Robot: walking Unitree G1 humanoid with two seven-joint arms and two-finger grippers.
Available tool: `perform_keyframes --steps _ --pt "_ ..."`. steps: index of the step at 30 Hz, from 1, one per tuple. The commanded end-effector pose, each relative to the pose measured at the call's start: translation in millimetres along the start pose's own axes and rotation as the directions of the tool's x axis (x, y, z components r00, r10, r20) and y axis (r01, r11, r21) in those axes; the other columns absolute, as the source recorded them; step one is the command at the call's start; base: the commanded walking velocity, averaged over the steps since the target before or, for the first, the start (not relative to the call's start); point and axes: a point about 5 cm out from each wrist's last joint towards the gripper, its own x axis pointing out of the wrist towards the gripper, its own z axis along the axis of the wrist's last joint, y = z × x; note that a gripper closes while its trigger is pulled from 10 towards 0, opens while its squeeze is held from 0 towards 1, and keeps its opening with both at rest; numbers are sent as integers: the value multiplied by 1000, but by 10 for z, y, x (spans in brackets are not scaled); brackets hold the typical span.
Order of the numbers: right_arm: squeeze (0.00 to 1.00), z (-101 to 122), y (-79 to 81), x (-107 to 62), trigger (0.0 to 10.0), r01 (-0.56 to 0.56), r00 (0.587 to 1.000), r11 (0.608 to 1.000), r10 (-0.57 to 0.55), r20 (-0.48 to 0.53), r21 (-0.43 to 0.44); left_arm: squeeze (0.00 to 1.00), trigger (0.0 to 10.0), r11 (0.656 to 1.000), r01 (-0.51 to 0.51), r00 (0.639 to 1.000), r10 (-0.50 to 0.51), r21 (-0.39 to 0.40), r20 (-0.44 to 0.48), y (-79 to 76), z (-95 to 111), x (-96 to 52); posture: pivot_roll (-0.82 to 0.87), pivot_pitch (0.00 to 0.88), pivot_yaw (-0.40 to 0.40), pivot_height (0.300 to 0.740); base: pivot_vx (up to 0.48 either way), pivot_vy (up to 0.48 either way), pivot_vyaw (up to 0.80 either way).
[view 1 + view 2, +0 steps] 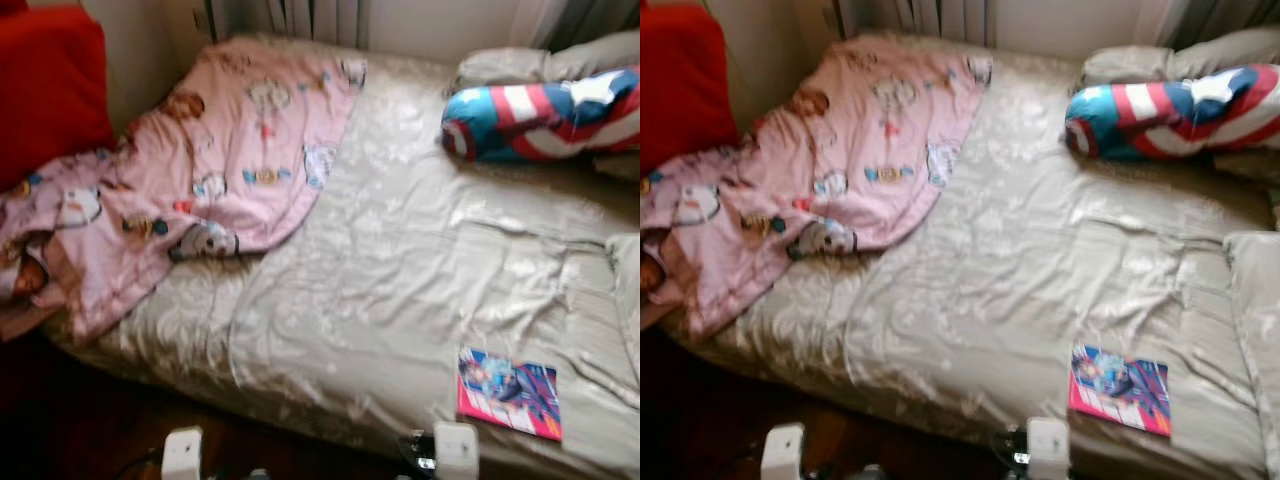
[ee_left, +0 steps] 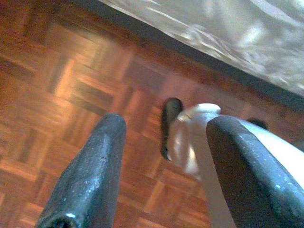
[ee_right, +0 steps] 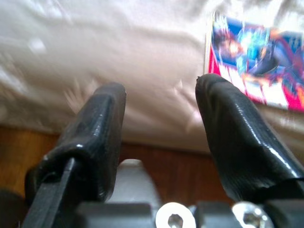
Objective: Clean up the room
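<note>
The bed (image 1: 400, 290), under a creased beige cover, carries a pink cartoon blanket (image 1: 200, 170) across its left end, a striped star pillow (image 1: 545, 115) at far right, and a bright comic book (image 1: 508, 392) near its front edge. Both grippers hang low with fingers spread and empty: the left gripper (image 2: 164, 142) over parquet floor (image 2: 57, 85), the right gripper (image 3: 159, 109) before the bed's edge, near the book.

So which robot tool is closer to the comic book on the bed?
The right tool. It is open at the bed's edge, with the comic book just ahead of it. The left tool, also open, hangs over the wooden floor, farther away.
</note>
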Motion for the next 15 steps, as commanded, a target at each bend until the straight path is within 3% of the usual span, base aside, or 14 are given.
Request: perform_keyframes --steps 1,5,15 --pt "0 -195 555 -336 10000 -57 991 987 75 -113 152 0 10000 1000 7 998 -7 0 -54 -28 -153 -32 46 185 -9 719 0 345 0" --pt "0 -179 414 -210 10000 -55 989 989 73 -131 139 0 10000 1000 6 999 -6 -1 -54 -26 -153 -32 46 185 -9 719 0 344 0" --pt "0 -190 331 -164 10000 -59 986 990 78 -144 131 0 10000 1000 8 998 -8 -4 -57 -36 -164 -34 45 161 -13 719 0 343 0"
